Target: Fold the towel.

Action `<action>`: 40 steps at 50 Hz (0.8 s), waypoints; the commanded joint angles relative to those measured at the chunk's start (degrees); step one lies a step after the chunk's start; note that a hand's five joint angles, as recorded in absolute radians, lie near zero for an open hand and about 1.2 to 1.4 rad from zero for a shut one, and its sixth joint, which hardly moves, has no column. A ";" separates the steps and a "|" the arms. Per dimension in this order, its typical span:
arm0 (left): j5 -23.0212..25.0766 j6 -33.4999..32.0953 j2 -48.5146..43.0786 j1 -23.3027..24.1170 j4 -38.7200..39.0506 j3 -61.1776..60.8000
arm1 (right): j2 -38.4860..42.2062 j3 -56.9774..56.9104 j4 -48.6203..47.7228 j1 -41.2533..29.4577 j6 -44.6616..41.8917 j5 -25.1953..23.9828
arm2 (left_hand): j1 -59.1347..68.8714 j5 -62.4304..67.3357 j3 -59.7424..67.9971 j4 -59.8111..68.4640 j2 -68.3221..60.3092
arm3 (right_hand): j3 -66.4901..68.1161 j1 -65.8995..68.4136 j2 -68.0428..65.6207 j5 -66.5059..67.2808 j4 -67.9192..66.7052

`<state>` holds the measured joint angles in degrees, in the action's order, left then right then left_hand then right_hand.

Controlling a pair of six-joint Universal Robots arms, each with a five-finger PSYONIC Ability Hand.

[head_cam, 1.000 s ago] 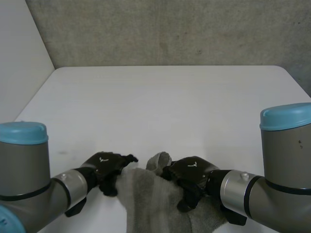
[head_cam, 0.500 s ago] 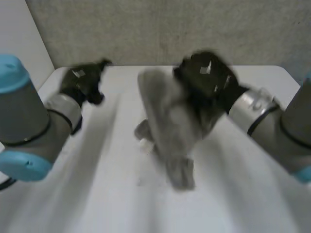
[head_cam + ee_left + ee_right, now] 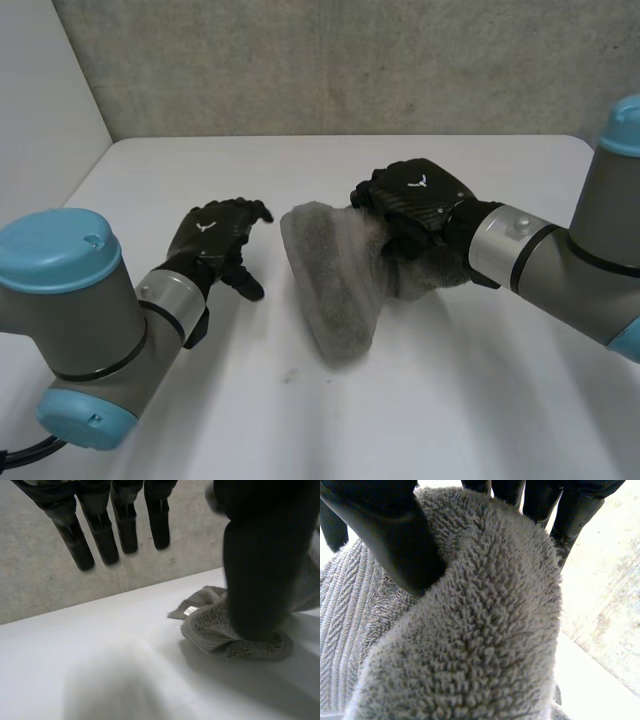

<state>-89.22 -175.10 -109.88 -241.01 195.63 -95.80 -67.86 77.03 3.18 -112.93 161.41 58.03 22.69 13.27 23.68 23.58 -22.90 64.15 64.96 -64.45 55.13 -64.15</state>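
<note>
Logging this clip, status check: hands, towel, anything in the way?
Left hand open, beside the towel, not touching. Right hand shut on towel's upper part, holding it raised. Towel bunched, lower end on table. Nothing in the way.

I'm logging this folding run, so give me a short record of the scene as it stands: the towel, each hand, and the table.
towel: grey, bunched, hanging from the right hand, lower end on the table
right hand: fingers and thumb curled round the towel's upper part
left hand: fingers relaxed, beside the towel, not touching it
table: white
label: small, white, at the towel's end on the table
fold: not yet made
</note>
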 commanded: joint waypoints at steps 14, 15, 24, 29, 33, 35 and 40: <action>15.74 -0.42 -13.94 -0.43 -0.16 13.78 | -9.31 4.62 7.89 -0.54 0.22 -4.07 | -8.61 -9.19 -9.60 -9.50 8.82 | -0.74 -1.56 1.04 -1.73 0.75; 15.75 -0.42 -13.95 -0.43 -0.16 13.80 | -10.00 5.06 8.24 -0.54 0.22 -5.11 | -8.61 -9.18 -9.60 -9.49 8.81 | -0.74 -1.56 1.04 -1.73 0.75; 17.33 -0.51 -21.33 -0.17 -1.91 18.80 | -13.43 7.26 8.42 0.16 0.31 -8.55 | -0.09 -0.66 -1.07 -0.97 0.29 | -1.08 -1.89 1.38 -2.06 1.08; 17.33 -0.51 -22.48 -0.08 -6.03 19.33 | -14.05 7.00 8.24 0.25 0.14 -8.55 | 54.08 53.51 53.09 53.20 -53.87 | -0.91 -1.72 1.21 -1.90 0.91; 16.89 -0.42 -21.61 -0.34 -11.65 20.65 | -14.05 6.47 8.07 0.52 -0.22 -8.46 | 57.31 56.73 56.32 56.42 -57.10 | -1.08 -1.89 1.38 -2.06 1.08; 16.37 -0.34 -20.47 -0.51 -14.11 21.00 | -13.97 6.12 7.80 0.60 -0.48 -7.76 | 57.31 56.73 56.32 56.42 -57.10 | -1.08 -1.89 1.38 -2.06 1.08; 10.16 0.63 -13.54 -3.84 -16.34 20.22 | -13.35 5.42 7.10 2.01 0.22 -7.41 | 57.31 56.73 56.32 56.42 -57.10 | -11.94 -12.76 12.24 -12.93 11.95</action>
<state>-72.88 -175.40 -130.50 -241.65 183.23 -75.16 -81.90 83.28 11.06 -112.20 161.18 49.92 67.30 57.91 68.91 68.89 -68.99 61.82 61.93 -61.83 52.52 -61.61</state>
